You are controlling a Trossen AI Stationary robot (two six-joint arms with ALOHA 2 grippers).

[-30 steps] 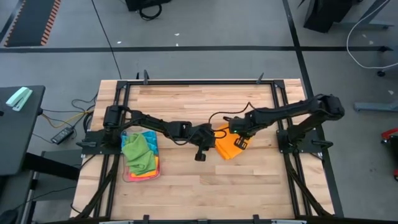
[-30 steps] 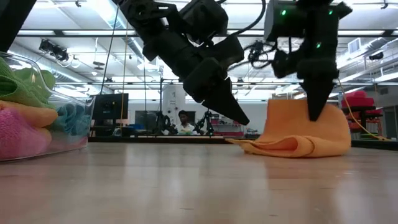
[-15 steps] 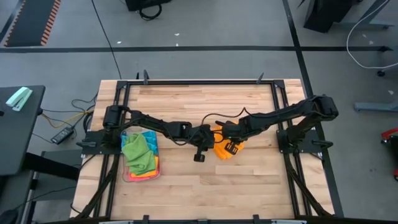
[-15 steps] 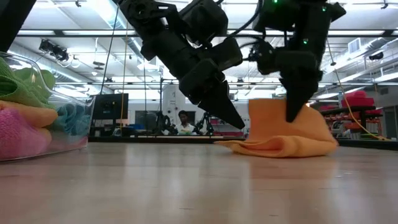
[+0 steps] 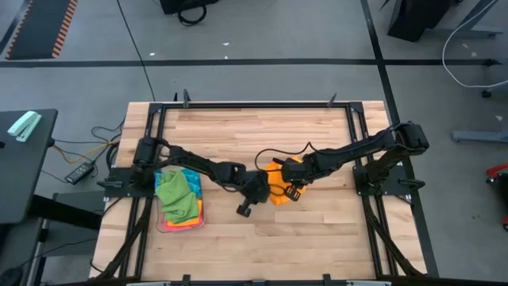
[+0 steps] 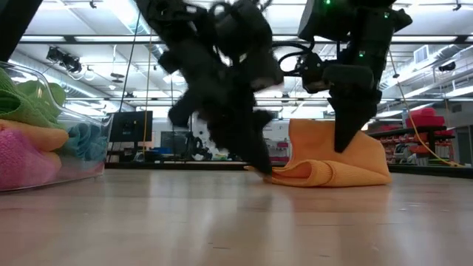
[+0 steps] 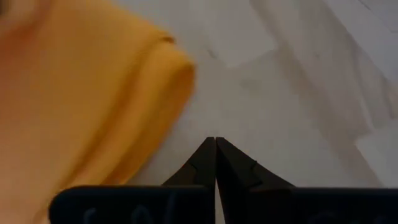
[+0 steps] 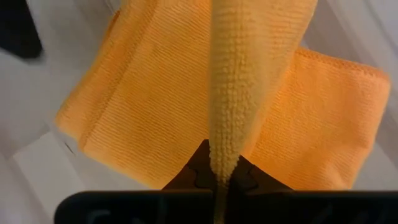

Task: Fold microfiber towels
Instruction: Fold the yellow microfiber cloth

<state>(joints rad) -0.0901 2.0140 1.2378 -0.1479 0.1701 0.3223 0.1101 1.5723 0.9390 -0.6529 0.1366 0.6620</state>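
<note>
Right gripper (image 6: 346, 140) is pinched tight on an edge of the orange towel (image 5: 278, 182), lifting that edge into a raised flap while the remainder of the cloth lies folded on the wooden table (image 5: 262, 135). In the right wrist view the gripped fold (image 8: 229, 93) runs straight out from between the dark fingers, with the flat layers spread on both sides beneath it. Left gripper (image 6: 260, 164) has its fingers pressed together, holding nothing, its tip at the tabletop just beside the orange towel's near folded edge; whether it touches the cloth cannot be told. The orange towel lies near the table's middle, well apart from the clear tray (image 5: 163, 223) holding green (image 5: 175, 193), pink and blue towels. Its long axis cannot be told.
</note>
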